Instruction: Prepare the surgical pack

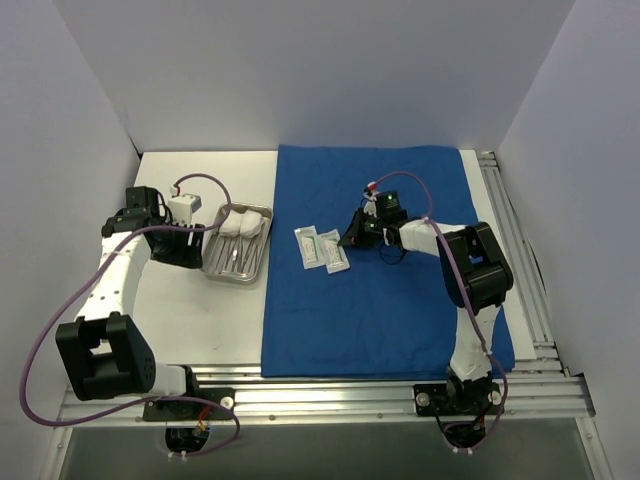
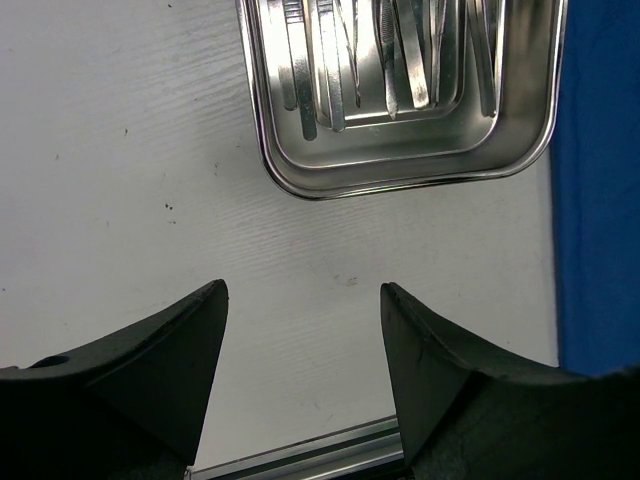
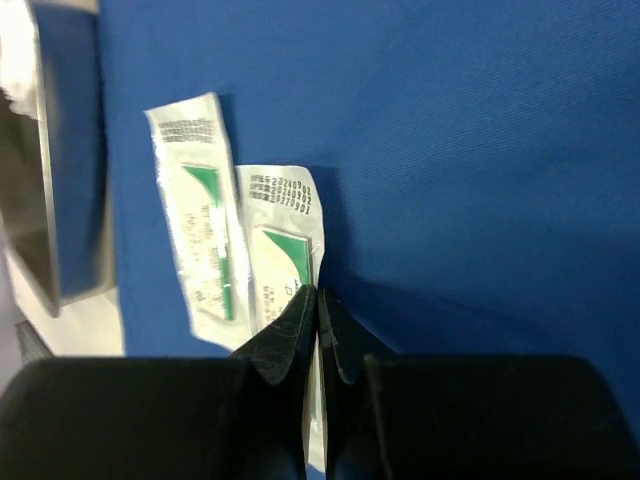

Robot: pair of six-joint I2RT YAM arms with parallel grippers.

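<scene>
The royal-blue drape (image 1: 390, 310) lies flat over the table's right half. Two white sachets lie side by side on its left part. My right gripper (image 1: 347, 243) (image 3: 317, 295) is shut on the right edge of the right sachet (image 1: 336, 252) (image 3: 278, 235). The left sachet (image 1: 307, 247) (image 3: 200, 250) is free. The steel tray (image 1: 214, 272) (image 2: 400, 180) stands on the white table just left of the drape, with thin metal instruments (image 1: 240, 258) (image 2: 330, 60) in it and white gauze (image 1: 243, 224) at its far end. My left gripper (image 1: 186, 250) (image 2: 303, 300) is open and empty, beside the tray.
White walls close in the back and both sides. Aluminium rails (image 1: 330, 385) run along the near edge and the right side. The drape's edge (image 2: 600, 200) shows right of the tray. The tray's corner (image 3: 50, 200) shows left of the sachets.
</scene>
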